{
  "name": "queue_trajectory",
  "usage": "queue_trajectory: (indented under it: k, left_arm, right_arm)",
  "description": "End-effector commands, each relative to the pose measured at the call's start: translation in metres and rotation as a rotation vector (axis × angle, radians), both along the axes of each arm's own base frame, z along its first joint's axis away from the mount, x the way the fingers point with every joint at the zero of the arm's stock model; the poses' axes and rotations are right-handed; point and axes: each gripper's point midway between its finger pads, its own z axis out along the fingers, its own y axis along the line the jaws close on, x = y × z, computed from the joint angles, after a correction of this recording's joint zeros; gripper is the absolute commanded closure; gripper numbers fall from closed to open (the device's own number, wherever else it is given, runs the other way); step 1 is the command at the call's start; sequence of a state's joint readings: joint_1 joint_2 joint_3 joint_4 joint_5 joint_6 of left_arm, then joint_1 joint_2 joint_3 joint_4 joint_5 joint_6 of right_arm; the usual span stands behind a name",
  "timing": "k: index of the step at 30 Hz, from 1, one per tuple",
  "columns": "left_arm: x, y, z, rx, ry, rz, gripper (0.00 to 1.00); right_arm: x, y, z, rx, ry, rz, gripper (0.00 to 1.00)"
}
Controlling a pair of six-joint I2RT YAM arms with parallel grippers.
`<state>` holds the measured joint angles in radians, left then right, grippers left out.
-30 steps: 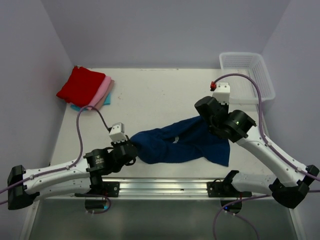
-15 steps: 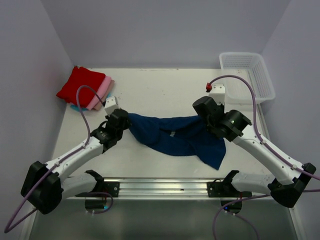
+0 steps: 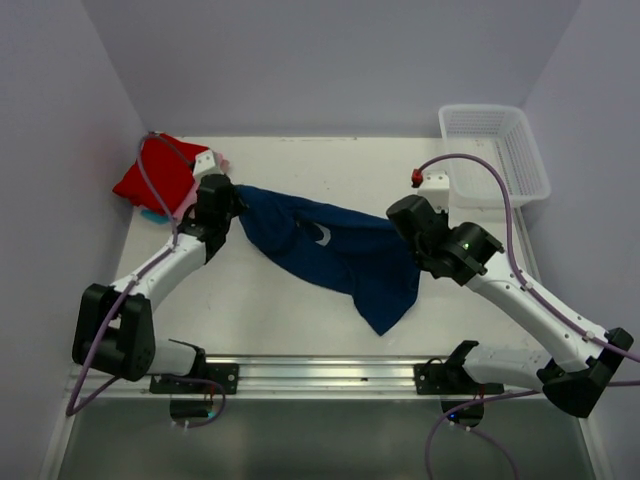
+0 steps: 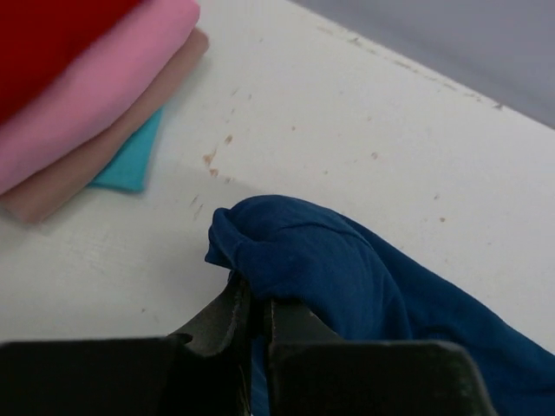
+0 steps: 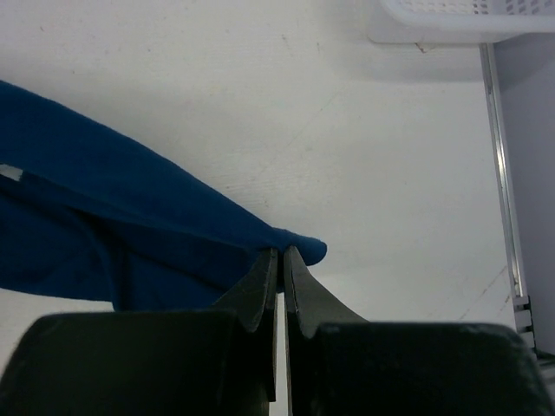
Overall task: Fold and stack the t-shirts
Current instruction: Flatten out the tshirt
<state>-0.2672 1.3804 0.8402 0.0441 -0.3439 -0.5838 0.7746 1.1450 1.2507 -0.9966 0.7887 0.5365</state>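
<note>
Navy tee [image 3: 330, 250]: strung across table [image 3: 330, 165] between left gripper [image 4: 257, 299] and right gripper [image 5: 279, 258], both clamped on its edges. Risk: thin pinches may slip under tension; left end may nudge folded stack [image 3: 160, 175].

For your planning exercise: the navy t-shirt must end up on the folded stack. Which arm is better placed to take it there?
Left. The left fingers pinch the navy t-shirt beside the folded stack; the right fingers hold it nearer the mesh basket.
</note>
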Motion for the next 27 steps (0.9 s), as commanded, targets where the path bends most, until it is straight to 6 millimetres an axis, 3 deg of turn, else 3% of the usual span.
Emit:
queue_trajectory:
  k: [1, 6, 8, 10, 11, 14, 18, 19, 21, 25, 27]
  left_arm:
    - [0.022, -0.007, 0.112, -0.014, -0.317, -0.061, 1.00]
    - [0.008, -0.012, 0.227, 0.050, -0.549, -0.120, 1.00]
    - [-0.011, -0.021, 0.277, 0.104, -0.652, -0.162, 1.00]
    - [-0.031, -0.023, 0.310, 0.133, -0.718, -0.153, 1.00]
    - [-0.045, -0.039, 0.329, 0.153, -0.761, -0.199, 1.00]
    - [-0.075, -0.056, 0.355, 0.121, -0.816, -0.254, 1.00]
    - [-0.110, -0.053, 0.364, 0.045, -0.847, -0.264, 1.00]
    - [-0.113, -0.054, 0.354, 0.037, -0.822, -0.270, 1.00]
    - [-0.126, -0.045, 0.355, -0.008, -0.830, -0.249, 1.00]
    - [-0.133, -0.040, 0.333, -0.051, -0.766, -0.231, 1.00]
    - [-0.133, -0.035, 0.329, -0.058, -0.757, -0.208, 1.00]
  right_arm:
    - [0.004, -0.002, 0.009, 0.013, -0.041, -0.007, 1.00]
    - [0.006, -0.003, 0.008, 0.005, -0.039, -0.011, 1.00]
    - [0.007, -0.003, 0.009, 0.007, -0.042, -0.012, 1.00]
    - [0.008, -0.003, 0.010, 0.007, -0.046, -0.017, 1.00]
    - [0.009, -0.003, 0.011, 0.008, -0.047, -0.019, 1.00]
    - [0.010, -0.008, 0.016, 0.007, -0.070, -0.043, 1.00]
    - [0.010, -0.029, 0.037, 0.015, -0.156, -0.130, 1.00]
    - [0.011, -0.039, 0.045, 0.019, -0.179, -0.169, 1.00]
    - [0.013, -0.060, 0.059, 0.026, -0.228, -0.244, 1.00]
    - [0.032, -0.084, 0.075, 0.061, -0.234, -0.325, 1.00]
    - [0.049, -0.092, 0.073, 0.086, -0.217, -0.348, 1.00]
